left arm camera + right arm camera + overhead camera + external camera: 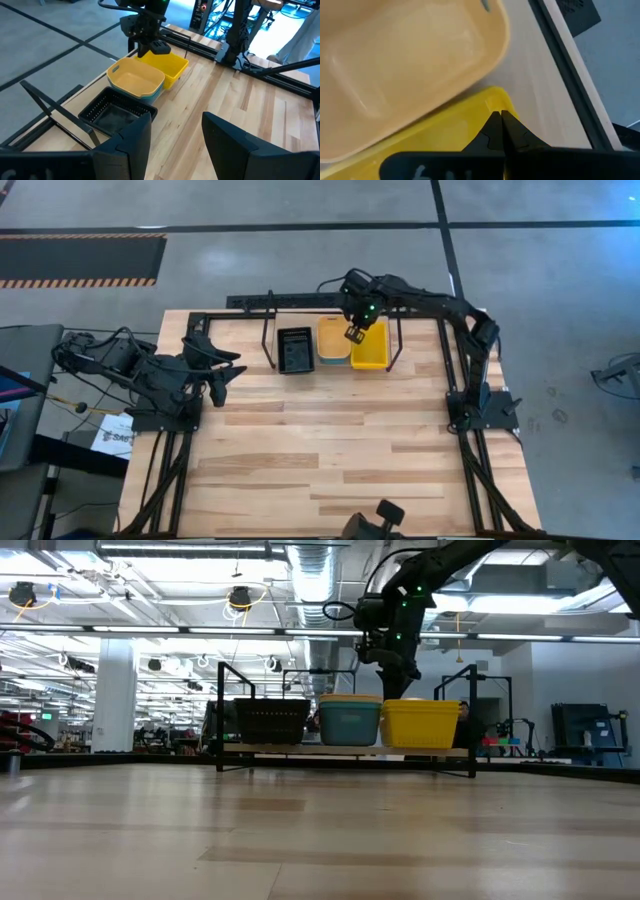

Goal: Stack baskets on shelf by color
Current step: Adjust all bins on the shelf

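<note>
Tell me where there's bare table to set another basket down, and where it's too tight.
Free: the wide bare wood of the table in front of the shelf, between the two arm bases. Crowded: on the shelf, where the black basket, the orange-topped stack and the yellow basket sit side by side, with the right gripper above them. The left gripper rests at the left edge.

Three baskets (334, 346) sit side by side on the shelf (268, 328).

Black mesh basket (295, 349), pale yellow basket (333, 337) over teal, bright yellow basket (369, 349), black shelf (268, 330)
</note>
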You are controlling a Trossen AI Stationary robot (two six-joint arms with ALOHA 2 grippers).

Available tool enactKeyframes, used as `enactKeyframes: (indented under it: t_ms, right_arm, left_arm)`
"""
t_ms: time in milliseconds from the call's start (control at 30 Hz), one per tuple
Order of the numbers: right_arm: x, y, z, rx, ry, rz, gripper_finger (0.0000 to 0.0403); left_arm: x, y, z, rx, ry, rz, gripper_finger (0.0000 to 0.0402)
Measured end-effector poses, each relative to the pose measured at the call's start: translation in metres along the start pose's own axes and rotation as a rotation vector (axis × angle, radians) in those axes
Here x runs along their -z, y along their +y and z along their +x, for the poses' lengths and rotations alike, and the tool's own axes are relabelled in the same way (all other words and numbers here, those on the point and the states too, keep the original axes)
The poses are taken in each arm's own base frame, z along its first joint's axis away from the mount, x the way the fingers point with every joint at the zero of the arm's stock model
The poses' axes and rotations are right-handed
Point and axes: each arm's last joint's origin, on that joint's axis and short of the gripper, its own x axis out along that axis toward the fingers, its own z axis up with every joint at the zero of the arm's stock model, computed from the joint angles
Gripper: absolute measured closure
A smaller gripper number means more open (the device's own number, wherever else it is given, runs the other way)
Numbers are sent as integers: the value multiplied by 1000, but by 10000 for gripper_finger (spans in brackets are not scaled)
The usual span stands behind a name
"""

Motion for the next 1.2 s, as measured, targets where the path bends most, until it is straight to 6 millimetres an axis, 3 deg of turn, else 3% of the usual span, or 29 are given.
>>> enactKeyframes:
  t_ms: [200,567,833,1200]
  right_arm:
    - [1,-9,0,8,3,14,403]
    - [2,-6,-1,2,15,-21,403]
    - [16,20,-13,-40,147,-92,403]
    - [24,19,-15,-32,229,-102,403]
  left_arm:
    - [0,0,0,3,2,-2,237]
    - [0,0,0,4,3,-3,237]
    - [0,0,0,5,3,-3,237]
    - [0,0,0,5,3,-3,237]
